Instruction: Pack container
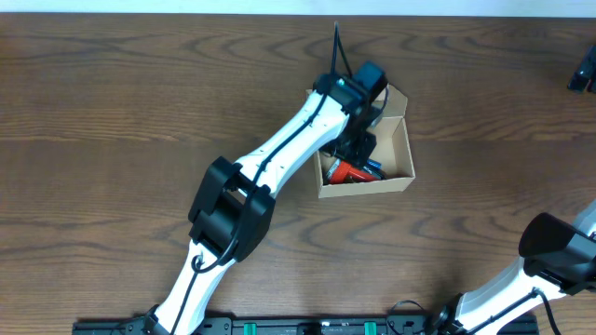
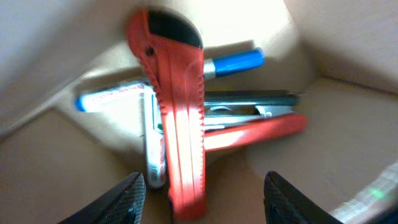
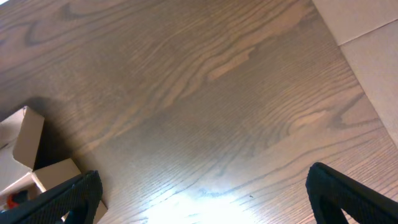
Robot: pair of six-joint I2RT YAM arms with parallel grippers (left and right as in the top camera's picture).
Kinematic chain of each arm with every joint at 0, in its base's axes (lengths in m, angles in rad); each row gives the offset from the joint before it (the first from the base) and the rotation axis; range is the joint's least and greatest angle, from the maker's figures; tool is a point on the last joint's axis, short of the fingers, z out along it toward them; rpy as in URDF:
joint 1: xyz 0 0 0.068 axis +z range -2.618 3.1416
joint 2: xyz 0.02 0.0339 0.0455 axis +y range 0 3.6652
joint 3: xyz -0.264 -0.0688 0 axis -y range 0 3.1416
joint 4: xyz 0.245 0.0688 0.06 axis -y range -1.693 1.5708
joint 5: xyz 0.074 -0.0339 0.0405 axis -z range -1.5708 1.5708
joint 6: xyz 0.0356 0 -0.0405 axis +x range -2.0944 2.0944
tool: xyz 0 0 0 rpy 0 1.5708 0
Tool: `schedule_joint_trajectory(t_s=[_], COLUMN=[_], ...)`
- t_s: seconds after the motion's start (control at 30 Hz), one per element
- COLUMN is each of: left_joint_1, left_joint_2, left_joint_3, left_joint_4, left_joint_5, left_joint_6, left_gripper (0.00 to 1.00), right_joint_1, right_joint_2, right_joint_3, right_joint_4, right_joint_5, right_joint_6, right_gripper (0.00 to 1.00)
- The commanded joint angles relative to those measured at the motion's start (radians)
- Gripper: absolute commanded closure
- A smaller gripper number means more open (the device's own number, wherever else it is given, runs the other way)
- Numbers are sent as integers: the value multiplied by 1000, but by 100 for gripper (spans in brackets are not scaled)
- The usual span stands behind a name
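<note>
Down inside the container (image 1: 369, 189), at the far middle of the wooden table (image 1: 140, 112), your left gripper (image 2: 205, 185) hangs over the contents with its jaws parted and nothing between the pads. A red utility knife (image 2: 177, 124) lies loose across the pile, its near end between the fingers (image 2: 127, 198) but touched by neither. Under it sit a blue-capped marker (image 2: 235, 62), a white pen with a blue label (image 2: 112, 99), and a second red-handled tool (image 2: 264, 129) that is too blurred to name.

By my reading you are at the release end of a placing step, with the knife set down. No other loose item shows on the table, so the packing looks close to finished, with the flap lid (image 1: 399, 99) left to close.

The next move calls for a straight lift out. Cardboard walls rise close on both sides of the fingers, so drifting sideways could snag a wall and drag the light box. The lid stands open on the far side, right behind the wrist; clear the rim before swinging.

Your right gripper (image 3: 204, 174) is spread as wide as it goes and empty, over bare wood, with the container just at its left. It has open room to come across.
</note>
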Motion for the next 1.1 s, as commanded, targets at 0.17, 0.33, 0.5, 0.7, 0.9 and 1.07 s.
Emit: schedule_joint_trajectory(t_s=[0.17, 0.33, 0.5, 0.7, 0.9, 1.07], left_joint_1=[18, 49, 116, 241, 398, 492], left_joint_2=[-76, -148, -290, -454, -523, -517], left_joint_3=[355, 489, 514, 514, 514, 491], left_joint_4=[-164, -268, -357, -430, -492, -497], left_joint_5=[-158, -285, -405, -526, -520, -414], left_joint_6=[-31, -87, -155, -195, -196, -189], left_gripper=[38, 38, 38, 34, 29, 32], right_joint_1=[-3, -3, -3, -3, -3, -3], right_joint_2=[-24, -24, -24, -24, -24, -24], right_joint_3=[13, 13, 13, 13, 13, 13], right_joint_4=[-1, -1, -1, -1, 72, 74], right_joint_5=[0, 0, 0, 0, -140, -289], right_joint_6=[10, 10, 10, 10, 85, 86], right_gripper=[1, 1, 1, 1, 1, 1])
